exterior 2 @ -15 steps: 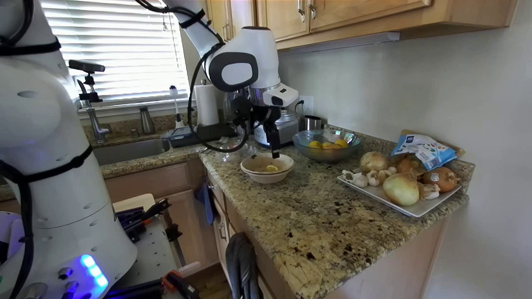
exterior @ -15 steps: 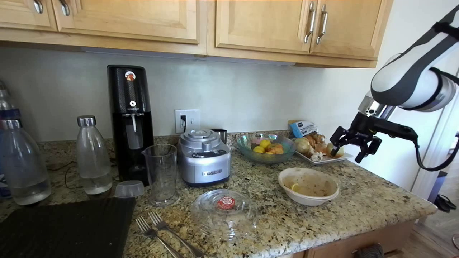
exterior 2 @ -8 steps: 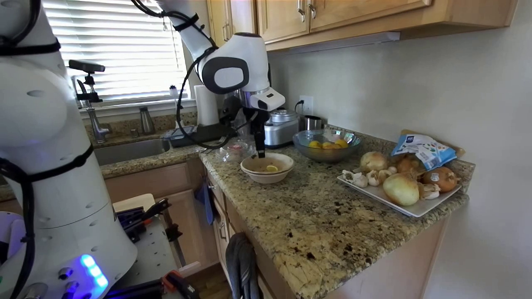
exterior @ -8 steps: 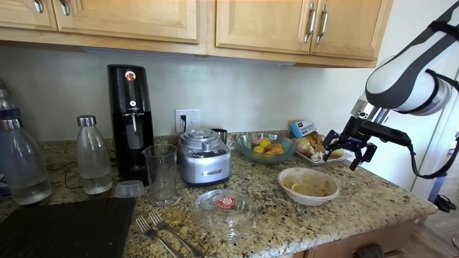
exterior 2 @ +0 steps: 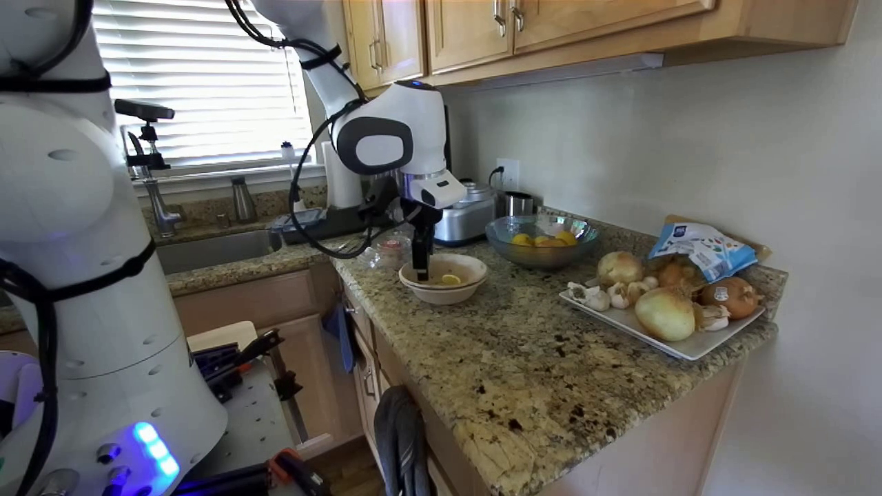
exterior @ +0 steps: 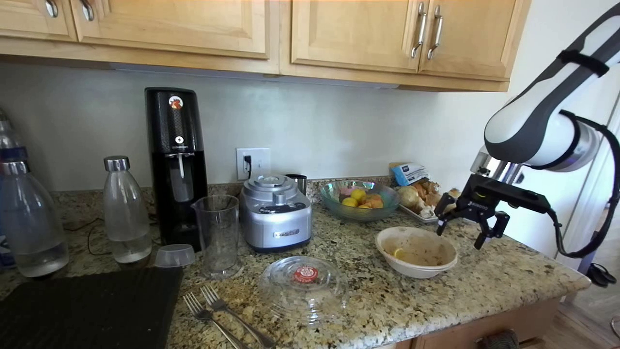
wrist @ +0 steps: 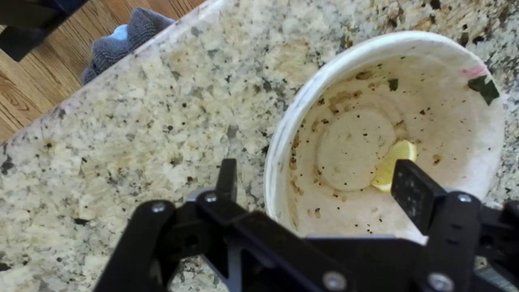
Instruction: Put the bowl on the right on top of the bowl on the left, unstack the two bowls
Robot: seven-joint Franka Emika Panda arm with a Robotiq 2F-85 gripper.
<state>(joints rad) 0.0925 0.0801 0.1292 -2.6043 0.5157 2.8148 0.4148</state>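
Note:
Two off-white bowls stand nested on the counter in both exterior views. The upper bowl [exterior 2: 463,267] has stains and a lemon wedge [wrist: 392,164] inside. The lower bowl [exterior 2: 444,297] shows as a wall and second rim beneath it; the rest is hidden. My gripper [exterior: 459,237] is open and empty, just above the bowls and beside their rim in that exterior view. In the wrist view the gripper [wrist: 314,175] straddles the rim: one finger [wrist: 228,176] is over the counter outside, the other [wrist: 415,194] over the bowl's inside. I see no contact with the rim.
A clear plastic lid [exterior: 310,295] and two forks [exterior: 227,315] lie near the bowls. A glass fruit bowl [exterior 2: 527,260] and a food processor [exterior: 278,225] stand behind. A white plate [exterior 2: 689,350] holds onions and garlic. The counter edge [wrist: 121,71] runs close by.
My gripper has come down and across toward the bowls, from well above the counter to just over their rim. It has stayed open. The bowls have not moved.

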